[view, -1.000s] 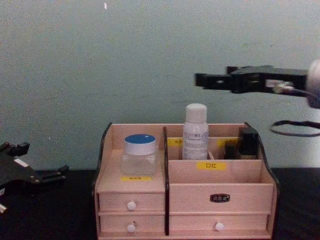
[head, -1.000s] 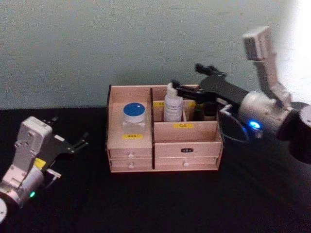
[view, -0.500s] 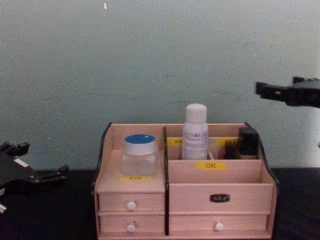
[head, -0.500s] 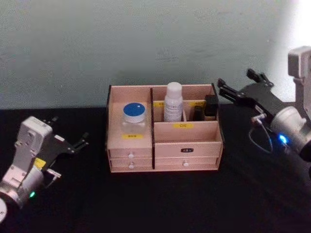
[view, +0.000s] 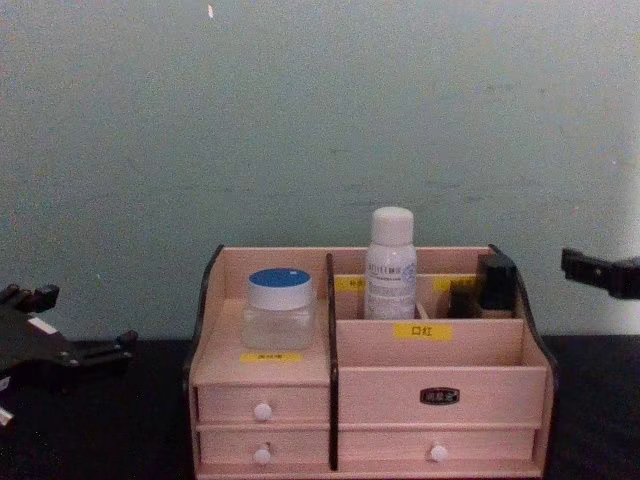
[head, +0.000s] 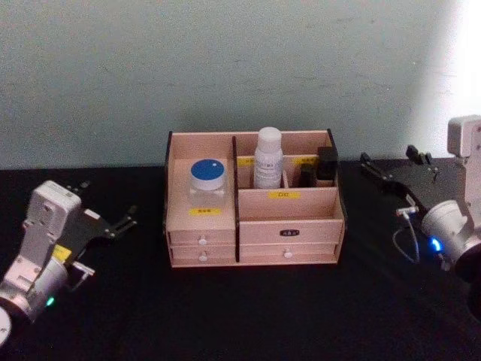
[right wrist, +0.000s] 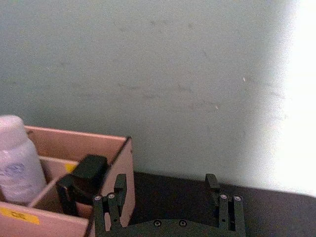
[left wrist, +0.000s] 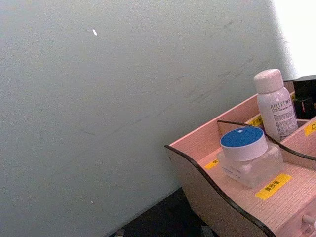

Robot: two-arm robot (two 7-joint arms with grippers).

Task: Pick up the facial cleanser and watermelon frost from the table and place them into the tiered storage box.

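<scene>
The box (head: 254,218) stands on the black table (head: 248,316), close to the pale green wall (head: 225,68), its drawers facing the robot. In its left compartment sits a clear jar (head: 207,181) with a blue lid, upright, above a yellow label. Just right of the dark divider, in the back row, a white bottle (head: 267,159) with a white cap stands upright. Further right in that back row, against the box's right wall, is a small dark bottle (head: 325,165) with a black cap, also upright. The lower front tray on the right side holds nothing that I can see, and both rows of drawers are closed.

The right gripper (head: 392,170) hangs to the right of the box, apart from it, above the table. From the right wrist view its fingers (right wrist: 120,189) are spread wide with nothing between them, and the box's right wall and the dark bottle lie just ahead and to one side.

The left gripper (head: 124,222) sits low at the left of the table, well apart from the box, pointing toward it. Its dark fingers look spread and empty from the head and chest views. Its wrist camera looks across at the jar and the white bottle in their compartments.

I cannot tell which container is the cleanser and which the watermelon frost; the labels are too small to read.
</scene>
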